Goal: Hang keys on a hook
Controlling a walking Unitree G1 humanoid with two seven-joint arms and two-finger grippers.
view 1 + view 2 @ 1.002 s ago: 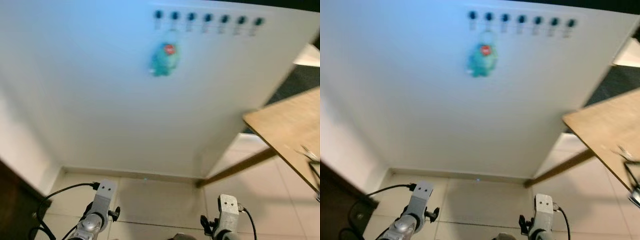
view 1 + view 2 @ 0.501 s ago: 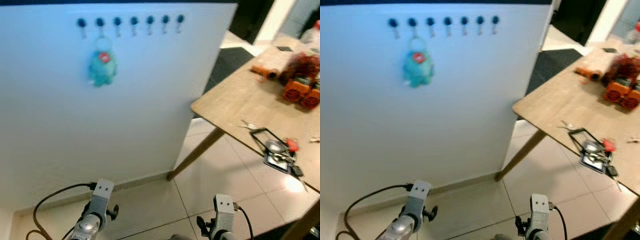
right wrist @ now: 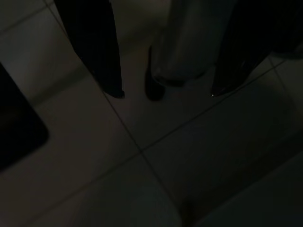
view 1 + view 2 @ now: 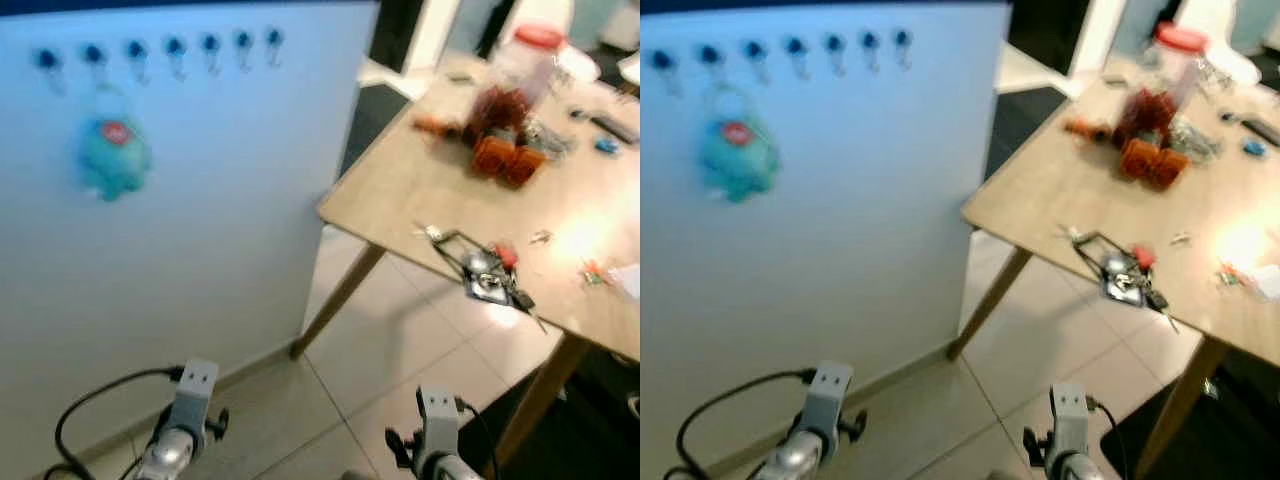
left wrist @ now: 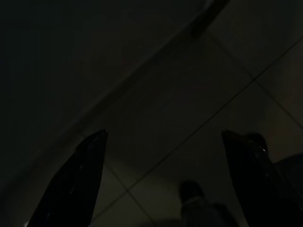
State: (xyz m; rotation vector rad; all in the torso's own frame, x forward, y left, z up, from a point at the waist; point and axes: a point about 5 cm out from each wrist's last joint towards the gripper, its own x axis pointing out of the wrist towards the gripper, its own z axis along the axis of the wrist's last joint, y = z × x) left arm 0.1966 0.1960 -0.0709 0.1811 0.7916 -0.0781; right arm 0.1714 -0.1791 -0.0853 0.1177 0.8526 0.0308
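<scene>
You are looking at a white wall panel (image 4: 200,220) with a row of seven small dark blue hooks (image 4: 174,47) near its top; a teal plush keychain with a red patch (image 4: 113,155) hangs from one of the hooks towards the left. To the right stands a light wooden table (image 4: 440,170) on pale floor tiles (image 4: 390,340). Near its front edge lies a bunch of keys on a dark ring with a red tag (image 4: 490,272), which the head views show a little blurred, so it may be more than one item. Further back sit orange blocks (image 4: 503,160) and a clear jar with a red lid (image 4: 527,62).

Both arms hang low over the floor. The wrist views give you what the head views do not: the left pincer (image 5: 163,177) has its black fingers (image 5: 83,175) spread wide over dark tiles, holding nothing, and the right pincer (image 3: 165,92) is likewise apart and empty above a tile joint.
</scene>
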